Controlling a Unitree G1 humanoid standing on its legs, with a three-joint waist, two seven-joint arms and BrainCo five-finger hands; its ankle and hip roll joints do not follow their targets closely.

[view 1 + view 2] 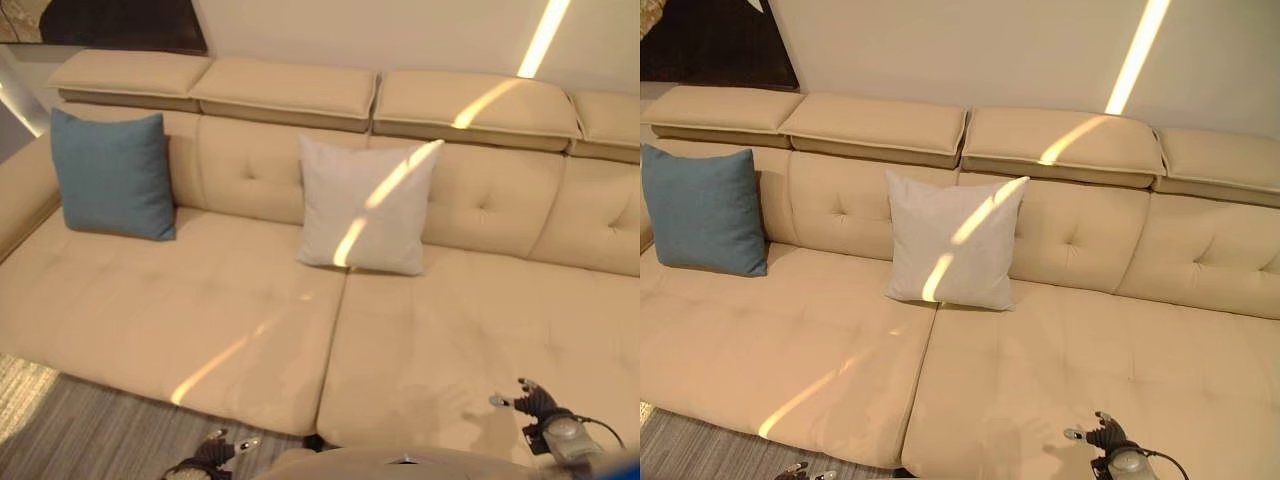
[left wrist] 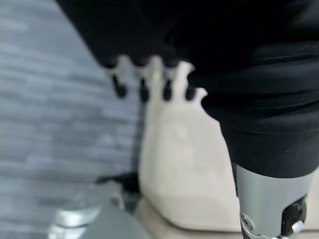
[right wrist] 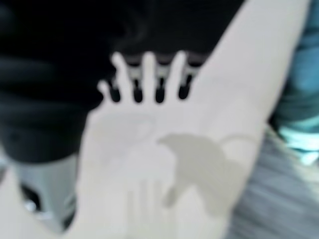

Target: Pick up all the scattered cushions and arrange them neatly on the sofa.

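1. Down at the near edge of the head views, the robot's right hand (image 1: 535, 400) hangs over the front of the sofa seat with its fingers straight and spread a little. It holds nothing.
2. Its own wrist view shows those fingers (image 3: 149, 79) in a loose row above the plain cream seat.
3. Low on the other side, the left hand (image 1: 215, 447) sits over the grey striped rug (image 1: 90, 430), just in front of the sofa's edge.
4. Its fingers (image 2: 144, 87) are straight too, and empty.
5. Both hands are well apart from the cushions.
6. A square blue cloth cushion (image 1: 114, 175) stands upright against the back of the big cream fabric sofa (image 1: 250, 320), near its left end.
7. A square pale grey cloth cushion (image 1: 362, 206) stands upright against the sofa back near the middle, where two seat parts meet.
8. A thin stripe of sunlight crosses the grey cushion and the seat.
9. No writing or labels can be read on any of these things.
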